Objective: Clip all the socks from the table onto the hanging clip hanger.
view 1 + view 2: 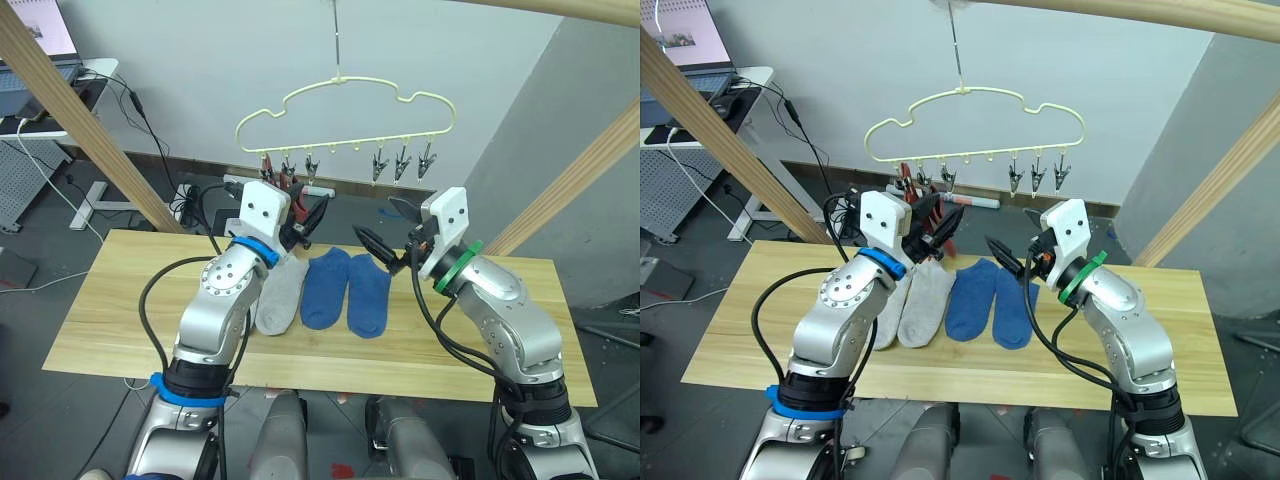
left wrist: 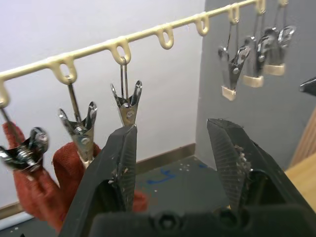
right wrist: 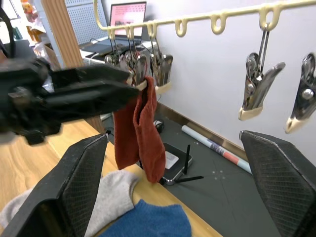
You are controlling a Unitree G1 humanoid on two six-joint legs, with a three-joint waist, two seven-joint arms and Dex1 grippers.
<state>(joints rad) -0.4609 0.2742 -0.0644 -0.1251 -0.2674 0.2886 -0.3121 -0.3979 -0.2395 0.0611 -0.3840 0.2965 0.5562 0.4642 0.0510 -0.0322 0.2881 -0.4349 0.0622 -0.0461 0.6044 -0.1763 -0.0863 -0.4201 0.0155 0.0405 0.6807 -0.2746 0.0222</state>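
Item 1: soft rust-red knit ankle sock (image 3: 140,128). Hangs from a small dark metal clip at the left end of the thin pale-yellow wire clip hanger (image 1: 345,110). Long axis vertical, the free end pointing down toward the far edge of the surface, the upper end pinched in the clip. Whether a 2nd red sock hangs behind it cannot be told.

Item 2: socks on the light yellowish plank surface (image 1: 120,320). 2 light grey knit socks (image 1: 915,300) and 2 blue knit socks (image 1: 345,290) lie side by side near the middle, long axes running from far edge to near edge. The grey ones sit partly under the left arm.

Item 3: left hand (image 2: 173,153). Black fingers parted, empty, raised just beside the 3rd clip (image 2: 126,101) of the row, 1 finger close against it.

Item 4: right hand (image 1: 385,238). Fingers spread wide, empty, held over the far edge of the surface below the 3 right-end clips (image 1: 402,162).

Handling note: judged, the red sock looks clipped and the next pick is a grey sock. Lower a hand squarely over its cuff end, grip the cuff alone, lift it clear of its neighbour, then use the other hand to squeeze the free clip fully open before feeding the cuff in.
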